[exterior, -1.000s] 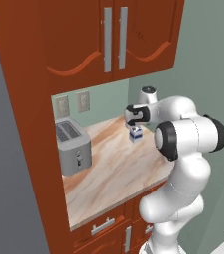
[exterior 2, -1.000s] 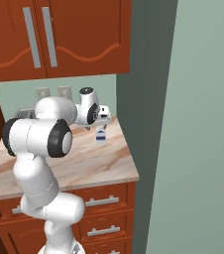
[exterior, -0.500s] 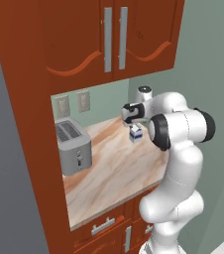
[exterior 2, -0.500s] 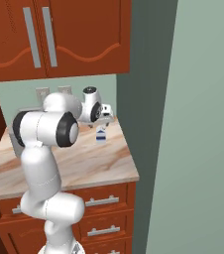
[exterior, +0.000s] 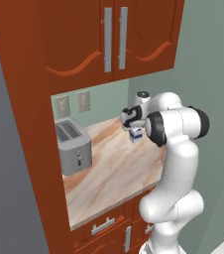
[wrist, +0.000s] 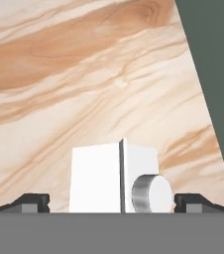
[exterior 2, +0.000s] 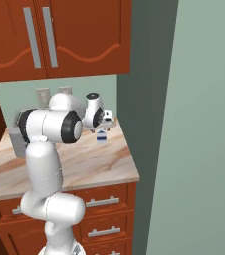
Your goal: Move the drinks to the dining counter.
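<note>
White and blue, the small gable-top carton is seen standing upright on the narrow beige-brown marbled counter, at about three o'clock from the grey two-slot toaster in the left base view and near the counter's far right corner beside the dark green wall. In the hand view the carton's folded ridge and grey round cap are looked down on from above, with the two-finger gripper poised over it; the jaws are spread wide, one dark tip being found at nine o'clock of the carton and the other at three o'clock, and neither is seen touching its sides. The step in hand is judged to be the approach for the first pick-up, so the task is taken to be near its start. For the next move, the hand would need to be lowered until the tips bracket the carton's body below the sloped top, then closed squarely on the flat sides so that the cap is not caught. No drink is held yet. Whether the carton is full cannot be told, as it is sealed; the red-brown wooden wall cabinet above is shut, so its contents are hidden
</note>
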